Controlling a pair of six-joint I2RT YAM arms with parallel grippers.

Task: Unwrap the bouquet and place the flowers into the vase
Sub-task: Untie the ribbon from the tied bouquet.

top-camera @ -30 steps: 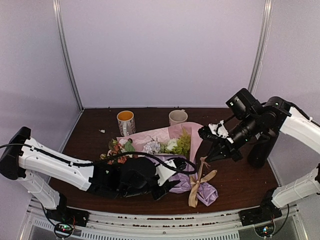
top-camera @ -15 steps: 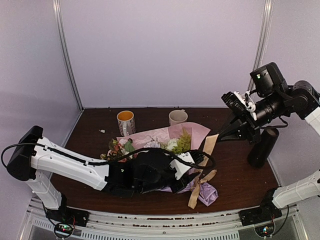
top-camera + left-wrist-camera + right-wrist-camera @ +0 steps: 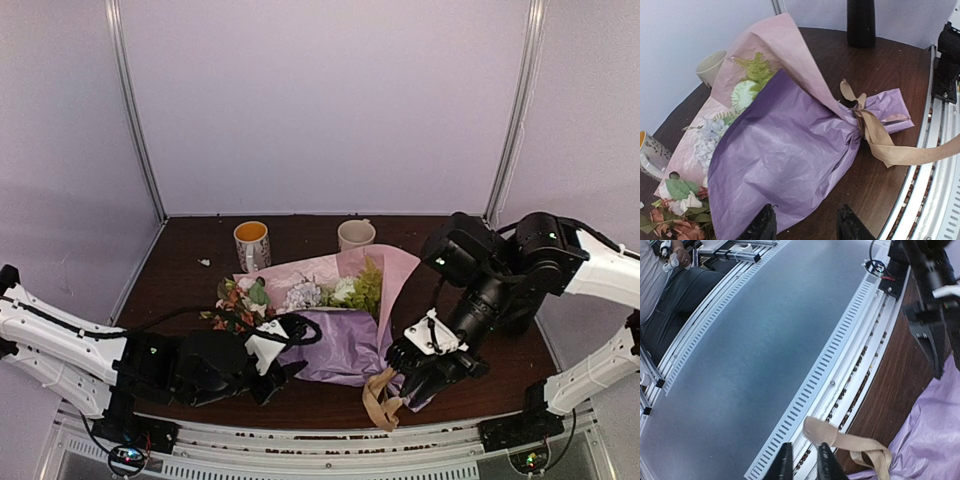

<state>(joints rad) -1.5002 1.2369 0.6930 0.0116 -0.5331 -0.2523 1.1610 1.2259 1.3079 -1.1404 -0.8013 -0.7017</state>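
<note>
The bouquet (image 3: pixel 335 340) lies on the table, with lilac paper (image 3: pixel 785 150) in front and pink paper (image 3: pixel 785 47) behind. The flowers (image 3: pixel 300 292) stick out at its left end. A beige ribbon (image 3: pixel 875 135) is still tied round the neck, and one tail (image 3: pixel 845 440) runs out over the front rail. My right gripper (image 3: pixel 804 446) hangs high over the front edge, its jaws slightly apart and empty, with the ribbon's end just past the tips. My left gripper (image 3: pixel 806 227) is open at the lilac paper's near edge. The black vase (image 3: pixel 860 22) stands beyond the bouquet; my right arm mostly hides it in the top view.
A mug with an orange inside (image 3: pixel 252 243) and a cream mug (image 3: pixel 356 235) stand at the back of the table, behind the bouquet. The slotted metal rail (image 3: pixel 840 370) runs along the front edge. A small white scrap (image 3: pixel 204 262) lies at the back left.
My right arm swung from farther back to the front edge, bringing the ribbon tail with it, and its jaws parted slightly. My left arm drew back left, off the bouquet.
</note>
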